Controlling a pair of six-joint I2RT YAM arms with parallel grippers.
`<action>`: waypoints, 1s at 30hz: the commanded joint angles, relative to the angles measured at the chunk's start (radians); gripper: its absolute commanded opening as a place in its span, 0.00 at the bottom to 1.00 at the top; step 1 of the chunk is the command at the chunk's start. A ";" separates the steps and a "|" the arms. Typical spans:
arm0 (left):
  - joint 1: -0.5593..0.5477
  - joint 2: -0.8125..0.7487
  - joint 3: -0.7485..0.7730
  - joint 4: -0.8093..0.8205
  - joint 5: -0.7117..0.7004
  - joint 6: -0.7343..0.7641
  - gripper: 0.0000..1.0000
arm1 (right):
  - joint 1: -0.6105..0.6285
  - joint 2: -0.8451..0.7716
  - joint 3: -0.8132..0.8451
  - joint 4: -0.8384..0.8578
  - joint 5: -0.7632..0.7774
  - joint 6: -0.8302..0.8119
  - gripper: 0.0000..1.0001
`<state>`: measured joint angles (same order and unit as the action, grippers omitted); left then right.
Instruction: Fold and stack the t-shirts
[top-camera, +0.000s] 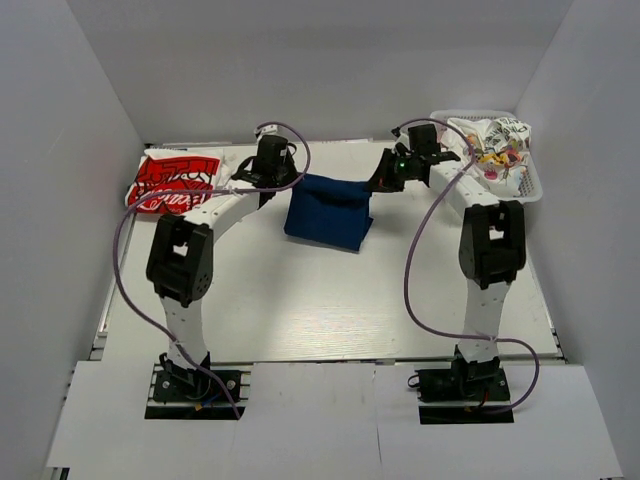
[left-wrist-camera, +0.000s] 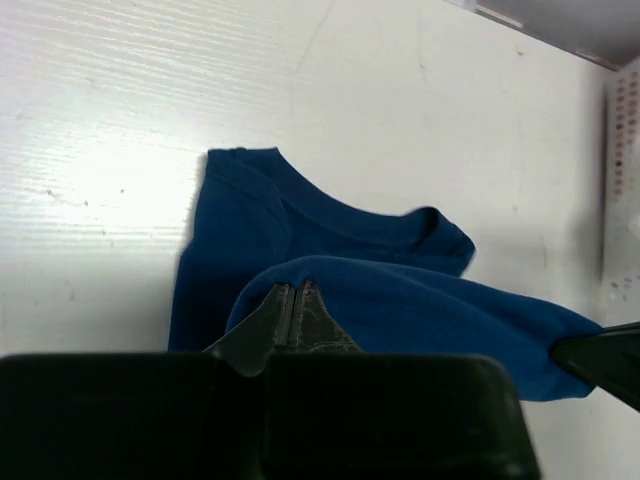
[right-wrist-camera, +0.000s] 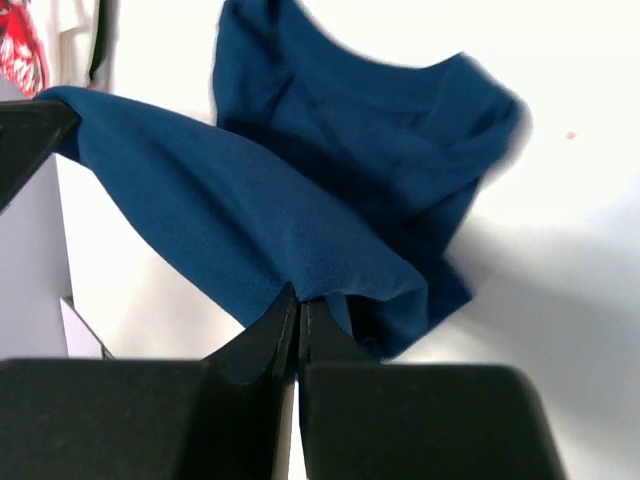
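A navy blue t-shirt (top-camera: 328, 210) lies partly folded at the back middle of the table, its far edge lifted. My left gripper (top-camera: 268, 180) is shut on its left corner (left-wrist-camera: 296, 287). My right gripper (top-camera: 384, 177) is shut on its right corner (right-wrist-camera: 300, 292). The cloth hangs stretched between them, with the collar (left-wrist-camera: 350, 222) flat on the table below. A red-and-white lettered t-shirt (top-camera: 175, 182) lies folded at the back left. White t-shirts with colourful prints (top-camera: 497, 146) are bunched in the basket at the back right.
The white lattice basket (top-camera: 530, 187) stands at the back right corner, and its wall shows in the left wrist view (left-wrist-camera: 622, 150). Grey walls close in the table on three sides. Bare white table surface (top-camera: 330, 300) lies in front of the navy shirt.
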<state>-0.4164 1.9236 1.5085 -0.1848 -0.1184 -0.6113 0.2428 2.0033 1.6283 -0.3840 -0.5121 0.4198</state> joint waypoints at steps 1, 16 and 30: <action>0.033 0.075 0.077 0.023 0.008 -0.013 0.00 | -0.036 0.159 0.160 0.014 -0.048 0.007 0.00; 0.090 0.254 0.342 -0.026 0.121 0.044 1.00 | -0.062 0.258 0.302 0.094 0.061 -0.035 0.90; 0.042 0.259 0.223 0.108 0.356 0.085 1.00 | 0.030 0.102 0.005 0.310 -0.132 0.016 0.90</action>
<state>-0.3775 2.1593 1.6825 -0.1120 0.1772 -0.5396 0.2665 2.0403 1.6199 -0.1616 -0.5510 0.4019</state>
